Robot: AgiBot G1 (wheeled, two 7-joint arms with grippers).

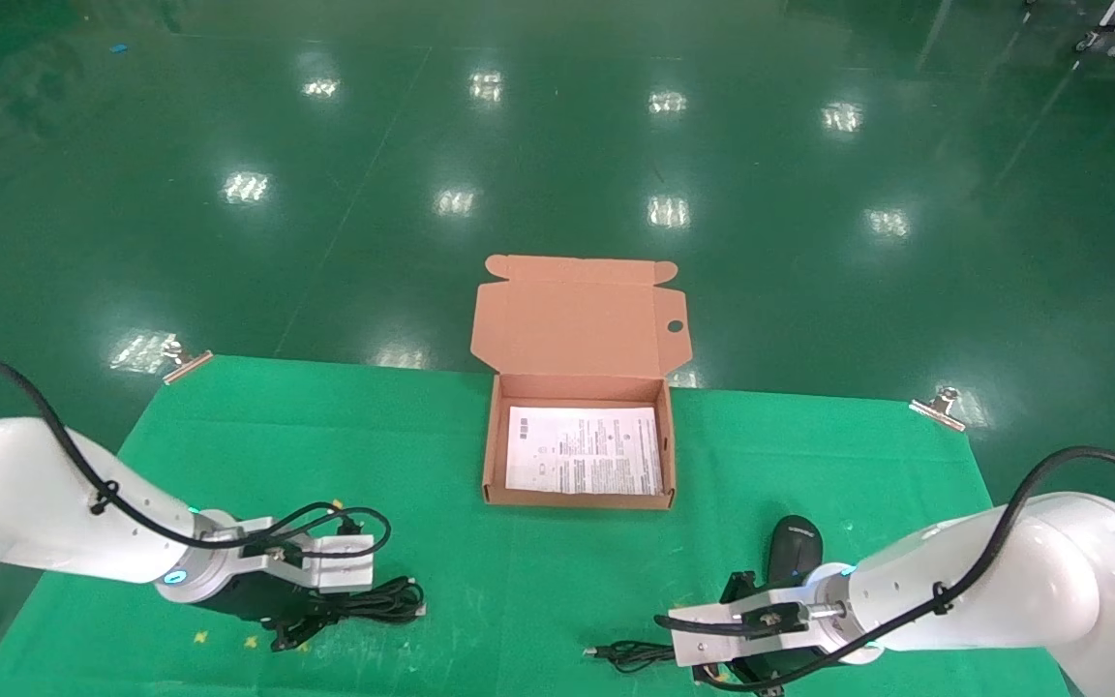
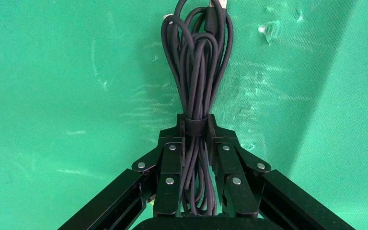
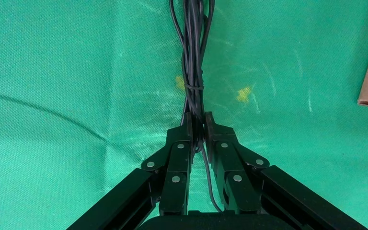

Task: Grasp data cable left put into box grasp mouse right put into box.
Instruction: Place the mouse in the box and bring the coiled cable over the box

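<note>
- Fingers of the left gripper (image 2: 195, 132) are clamping the data cable (image 2: 195, 62) at its band, low on the table (image 1: 538, 600).
- Fingers of the right gripper (image 3: 197, 129) are pinching the mouse's cord (image 3: 194, 57); the mouse (image 1: 795, 548) is lying beside them.
- The bundle's long axis is running straight out from the left fingers; the box (image 1: 492, 455) is sitting ahead, between both arms.

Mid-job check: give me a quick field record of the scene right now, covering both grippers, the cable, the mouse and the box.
left gripper: low over the table's near left, shut on the data cable
data cable: bundled loops, lying on the green cloth
right gripper: near right of the table, shut on the mouse cord
mouse: on the cloth by the right wrist
box: open, lid folded back, far centre of the table
box contents: only the leaflet
</note>
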